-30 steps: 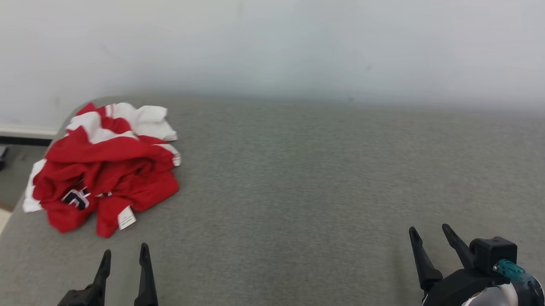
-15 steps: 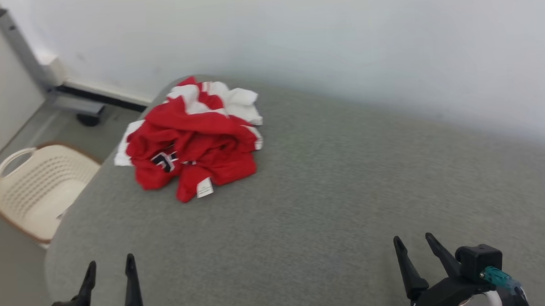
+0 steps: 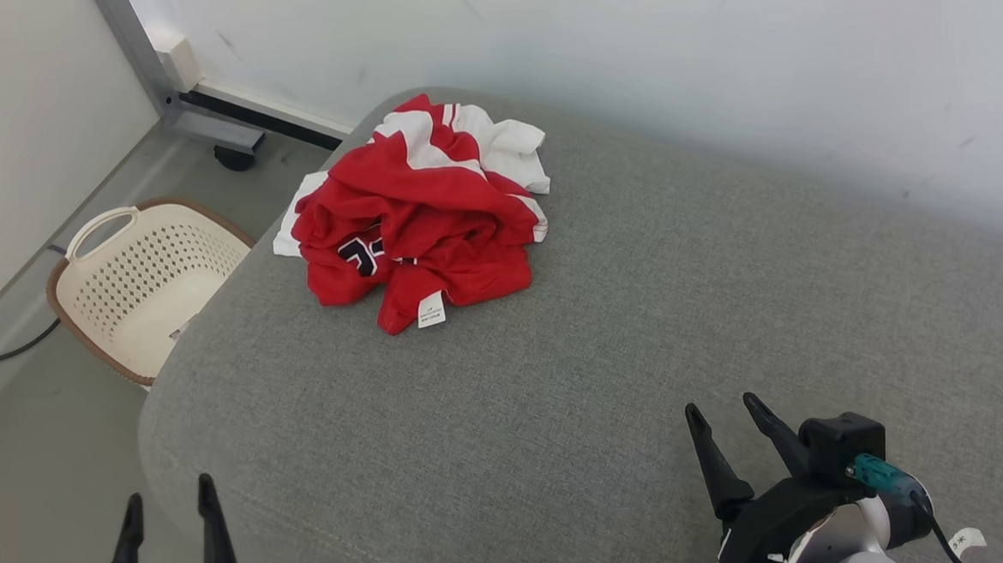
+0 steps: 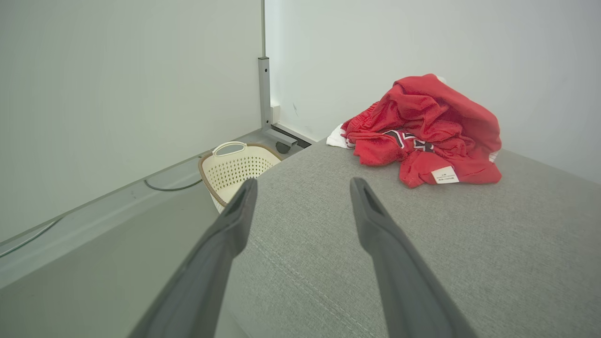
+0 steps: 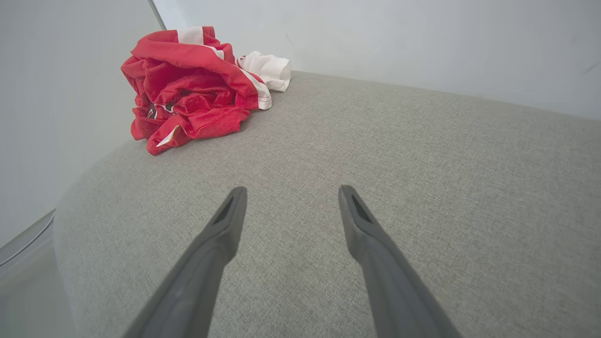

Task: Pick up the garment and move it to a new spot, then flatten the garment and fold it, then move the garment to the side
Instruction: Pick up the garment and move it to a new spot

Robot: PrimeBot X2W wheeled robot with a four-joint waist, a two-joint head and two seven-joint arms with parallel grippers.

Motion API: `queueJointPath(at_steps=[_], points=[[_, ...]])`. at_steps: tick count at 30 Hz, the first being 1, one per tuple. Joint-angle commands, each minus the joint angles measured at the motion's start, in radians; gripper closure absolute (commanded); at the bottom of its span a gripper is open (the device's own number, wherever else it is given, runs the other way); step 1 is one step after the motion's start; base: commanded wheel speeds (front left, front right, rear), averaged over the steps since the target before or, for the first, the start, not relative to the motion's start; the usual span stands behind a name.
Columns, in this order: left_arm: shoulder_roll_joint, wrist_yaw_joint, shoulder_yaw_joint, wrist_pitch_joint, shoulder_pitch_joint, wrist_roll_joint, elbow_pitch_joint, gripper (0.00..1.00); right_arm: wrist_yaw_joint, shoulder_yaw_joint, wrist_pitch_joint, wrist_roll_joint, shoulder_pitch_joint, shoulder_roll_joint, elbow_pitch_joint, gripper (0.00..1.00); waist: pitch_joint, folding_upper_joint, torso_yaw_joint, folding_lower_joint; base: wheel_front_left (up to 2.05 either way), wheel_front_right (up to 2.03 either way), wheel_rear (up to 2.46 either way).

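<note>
Both grippers stand wide apart, nothing held. The crumpled red-and-white mesh jersey [image 3: 416,213] sits heaped on the grey woven cushion [image 3: 641,326], well ahead of the left gripper [image 3: 170,489] and a little to its right, and far ahead-left of the right gripper [image 3: 719,403]. It looks soft, light and floppy, so it'll likely sag and trail rather than lift as one piece. Best bet is to pinch a raised red fold on top, or the near hem by the white label [image 3: 431,309].
</note>
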Motion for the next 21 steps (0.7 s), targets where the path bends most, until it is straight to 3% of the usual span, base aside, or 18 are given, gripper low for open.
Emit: queueJointPath(at_steps=[1,6,12,17,21], points=[[-0.002,0.001,-0.008,0.003,0.005,0.009,0.0,0.0,-0.002,0.002,0.0,-0.006,-0.014,-0.002,-0.001,0.0,0.011,-0.0001,0.004,0.0,0.0,0.0,0.0],[0.0,-0.027,-0.046,0.047,-0.096,0.007,0.031,0.0,-0.002,-0.001,0.014,-0.02,-0.015,-0.002,-0.014,0.0,0.035,-0.0001,0.003,0.0,0.0,0.0,0.0],[-0.008,-0.112,-0.103,0.135,-0.376,-0.026,0.18,0.0,-0.002,-0.022,0.052,-0.066,-0.01,-0.002,-0.072,0.0,0.096,-0.0001,-0.003,0.0,0.0,0.0,0.0],[0.011,-0.159,-0.115,0.234,-0.621,-0.063,0.357,0.0,-0.002,0.023,0.107,-0.1,-0.035,-0.004,-0.155,0.0,0.19,-0.0001,-0.097,0.0,0.0,0.0,0.0],[0.031,-0.169,-0.113,0.31,-0.774,-0.089,0.476,0.0,-0.002,0.051,0.138,-0.11,-0.034,-0.02,-0.21,0.0,0.256,-0.0001,-0.173,0.0,0.0,0.0,0.0]])
